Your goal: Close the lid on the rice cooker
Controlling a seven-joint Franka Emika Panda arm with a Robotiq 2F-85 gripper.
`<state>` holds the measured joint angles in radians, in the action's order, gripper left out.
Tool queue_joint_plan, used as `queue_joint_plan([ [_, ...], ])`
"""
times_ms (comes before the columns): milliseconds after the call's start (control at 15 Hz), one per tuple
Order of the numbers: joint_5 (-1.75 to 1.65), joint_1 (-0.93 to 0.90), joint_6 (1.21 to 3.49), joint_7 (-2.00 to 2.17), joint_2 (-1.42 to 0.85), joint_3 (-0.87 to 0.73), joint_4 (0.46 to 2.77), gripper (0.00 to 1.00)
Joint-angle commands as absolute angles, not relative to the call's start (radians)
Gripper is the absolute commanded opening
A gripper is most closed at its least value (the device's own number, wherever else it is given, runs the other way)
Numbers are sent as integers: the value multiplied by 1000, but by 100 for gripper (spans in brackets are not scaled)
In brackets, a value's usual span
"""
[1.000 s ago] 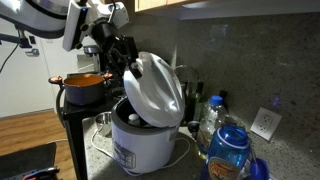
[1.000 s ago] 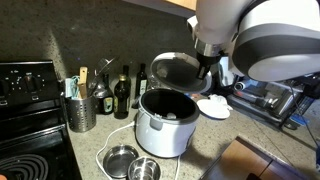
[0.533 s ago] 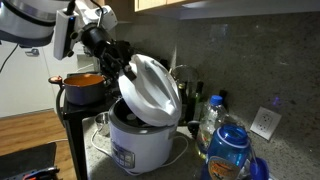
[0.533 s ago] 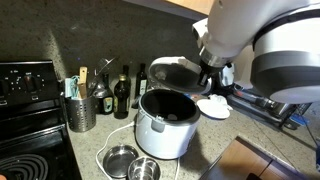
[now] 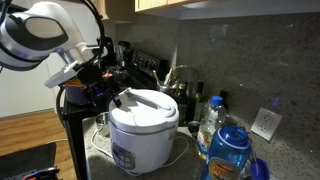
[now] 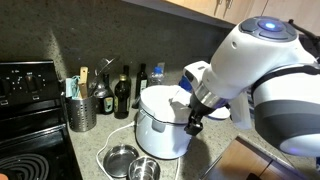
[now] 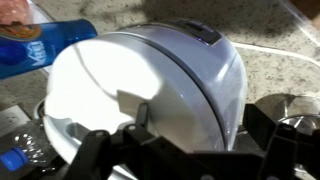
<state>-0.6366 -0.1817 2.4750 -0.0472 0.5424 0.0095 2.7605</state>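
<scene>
so: glossy domed lid [image 5: 148, 103], squat cooker [image 5: 136, 148]

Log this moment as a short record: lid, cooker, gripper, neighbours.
lid: down on the rice cooker; latch not verifiable
gripper: at the lid's rim, contact unclear, nearly fully open
neighbours: blue-capped bottle beside the cooker; metal bowls on the counter near it
task status: lid looks closed
</scene>
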Motion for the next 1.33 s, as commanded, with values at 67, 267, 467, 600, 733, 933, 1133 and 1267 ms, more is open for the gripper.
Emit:
queue_joint_plan([
  [67,-366,-248,2471,-397,521,-102,2738,100],
  [267,-179,-254,2300,-591,516,-160,2649,100],
  [467,-80,-219,2084,-645,487,-162,2543,100],
  [600,-35,-199,1933,-628,458,-155,2472,100],
  [733,1,-175,1799,-592,425,-147,2401,100],
  [933,42,-136,1682,-545,391,-148,2309,100],
  [1133,75,-105,1611,-509,358,-150,2222,100],
  [1267,96,-90,1574,-487,339,-148,2168,100],
])
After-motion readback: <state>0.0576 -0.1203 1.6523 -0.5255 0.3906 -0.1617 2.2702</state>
